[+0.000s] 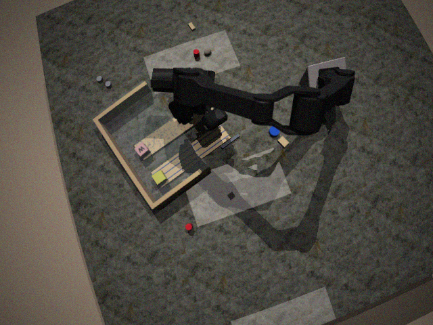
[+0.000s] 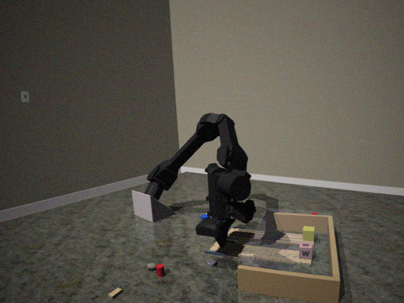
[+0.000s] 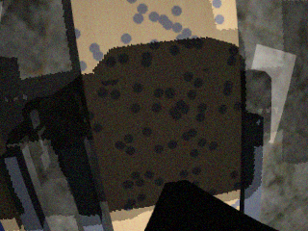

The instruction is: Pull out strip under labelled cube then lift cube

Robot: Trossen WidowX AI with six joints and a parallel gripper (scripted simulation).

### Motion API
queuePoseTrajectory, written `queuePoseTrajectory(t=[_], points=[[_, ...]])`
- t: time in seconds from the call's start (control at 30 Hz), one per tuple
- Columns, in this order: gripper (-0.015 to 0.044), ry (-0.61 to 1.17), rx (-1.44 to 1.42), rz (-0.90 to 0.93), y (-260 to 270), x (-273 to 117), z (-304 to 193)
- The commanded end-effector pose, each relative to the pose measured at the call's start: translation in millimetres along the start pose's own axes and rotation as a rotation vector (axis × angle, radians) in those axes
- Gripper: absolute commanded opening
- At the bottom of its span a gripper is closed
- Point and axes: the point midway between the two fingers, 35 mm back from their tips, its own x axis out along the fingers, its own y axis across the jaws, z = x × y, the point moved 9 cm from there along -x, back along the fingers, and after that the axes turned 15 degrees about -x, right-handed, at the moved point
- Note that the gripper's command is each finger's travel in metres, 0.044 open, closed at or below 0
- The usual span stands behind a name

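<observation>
The pink cube marked W [image 1: 141,149] [image 2: 305,251] rests on the inner end of the dotted wooden strip [image 1: 168,134] [image 2: 271,255] [image 3: 111,19]. A yellow-green cube [image 1: 159,177] [image 2: 308,233] sits on the inner end of the blue-lined strip. My gripper [image 2: 222,244] [image 3: 176,192] is shut and empty. It points down at the outer part of the dotted strip, outside the tray's walls; contact cannot be told. The arm hides the fingertips in the top view, and its shadow darkens much of the strip.
A wooden-walled tray [image 1: 122,164] [image 2: 286,281] surrounds the cubes on three sides. Thin blue-grey rails [image 1: 230,141] [image 2: 214,252] flank the strips' outer ends. A blue disc [image 1: 274,131] [image 2: 204,217], tan block [image 1: 283,141], red cylinder [image 1: 196,53] [image 2: 160,270] and grey stone [image 1: 208,51] [image 2: 151,266] lie outside.
</observation>
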Motion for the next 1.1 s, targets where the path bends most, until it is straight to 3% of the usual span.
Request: queuePoseTrajectory(t=[0.0,0.73,1.07], points=[[0.0,-0.003,-0.001,0.003,0.0,3.0,0.9],[0.0,-0.001,0.0,0.003,6.5,3.8,-29.7],[0.0,-0.002,0.0,0.003,3.7,-3.2,-19.2]])
